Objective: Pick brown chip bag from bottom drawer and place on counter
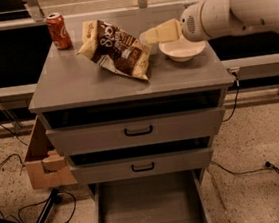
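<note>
On the counter [66, 86] lies the brown chip bag [117, 48], hand [146, 36] beside.

On grey counter [76, 85]: brown chip bag [117, 48] just beside gripper [147, 35] hovering above; white bowl [180, 53] beneath its wrist; red soda can [59, 30] well apart, beyond bag.

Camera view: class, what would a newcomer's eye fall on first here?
The brown chip bag lies crumpled on the counter, and the gripper hangs close beside it, near the white bowl. Below, the bottom drawer stands pulled open.
</note>
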`<state>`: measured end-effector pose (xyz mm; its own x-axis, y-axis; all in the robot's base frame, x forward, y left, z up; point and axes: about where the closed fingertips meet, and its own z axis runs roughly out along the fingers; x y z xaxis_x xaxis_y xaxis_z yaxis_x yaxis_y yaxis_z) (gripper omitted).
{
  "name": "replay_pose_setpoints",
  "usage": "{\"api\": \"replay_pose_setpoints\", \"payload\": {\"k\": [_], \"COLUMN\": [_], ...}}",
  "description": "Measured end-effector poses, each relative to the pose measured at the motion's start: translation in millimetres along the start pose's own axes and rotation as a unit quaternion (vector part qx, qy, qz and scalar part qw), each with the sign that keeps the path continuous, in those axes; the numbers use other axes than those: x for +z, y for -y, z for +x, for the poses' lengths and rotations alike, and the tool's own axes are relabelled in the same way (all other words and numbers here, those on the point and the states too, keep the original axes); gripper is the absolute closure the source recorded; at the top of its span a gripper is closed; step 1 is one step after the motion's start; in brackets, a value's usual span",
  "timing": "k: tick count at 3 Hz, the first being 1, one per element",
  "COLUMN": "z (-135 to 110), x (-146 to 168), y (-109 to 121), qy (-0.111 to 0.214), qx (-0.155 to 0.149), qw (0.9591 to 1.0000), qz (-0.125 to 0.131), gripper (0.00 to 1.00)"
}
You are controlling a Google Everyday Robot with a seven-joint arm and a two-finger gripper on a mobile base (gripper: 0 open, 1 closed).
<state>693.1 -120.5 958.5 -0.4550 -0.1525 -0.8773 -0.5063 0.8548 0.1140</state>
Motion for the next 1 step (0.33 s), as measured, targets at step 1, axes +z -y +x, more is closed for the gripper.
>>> {"api": "replay_pose_setpoints", "payload": {"k": [1], "z": [49.9], "x": [-44.3], "y": [-10.3], "qy": [0.057], "qx": [0.046], "qw": [0.9969], "qz": [0.028], "gripper": [0.00]}}
